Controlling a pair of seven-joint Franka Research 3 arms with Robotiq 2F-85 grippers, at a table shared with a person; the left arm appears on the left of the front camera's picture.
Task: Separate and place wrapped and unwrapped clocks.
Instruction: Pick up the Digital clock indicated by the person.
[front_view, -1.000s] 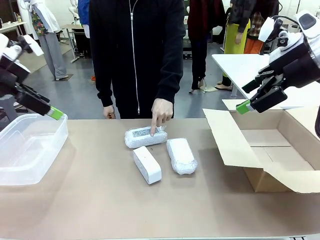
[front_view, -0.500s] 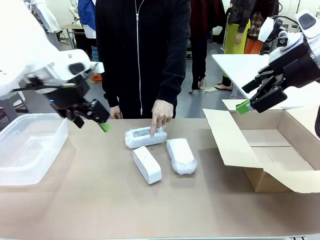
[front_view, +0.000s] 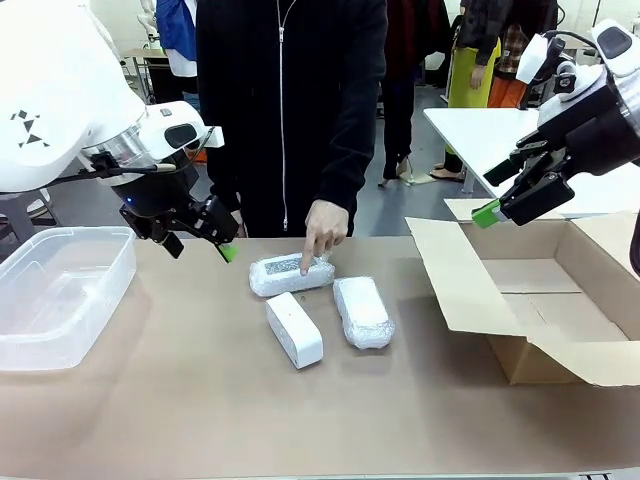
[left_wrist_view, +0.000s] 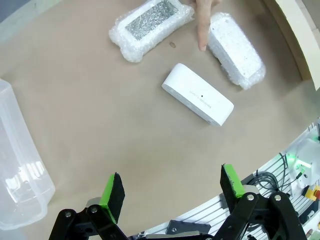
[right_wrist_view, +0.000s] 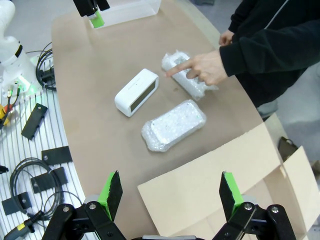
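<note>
— Brown counter, with a person in black standing at the far side. Anything on it?

— Three clocks, grouped in the middle. Far wrapped clock lying crosswise in bubble film, the person's forefinger pointing in the air near it. Near wrapped clock just right of it and closer to the robot, also in film. Bare clock just beside that one on the left, smooth and white, apart from both. Greyish display face visible from the right wrist.

— And the left hand?

— Spread wide, gripping nothing. Hovers above the counter between the clear plastic tub and the far wrapped clock, touching neither. Looks down from the wrist on all three clocks.

— Right hand?

— Released as well, empty. Held high over the far side of the open cardboard box at the counter's right end, well apart from the clocks.

— Tub?

— At the counter's left end, well apart from the clocks.
</note>
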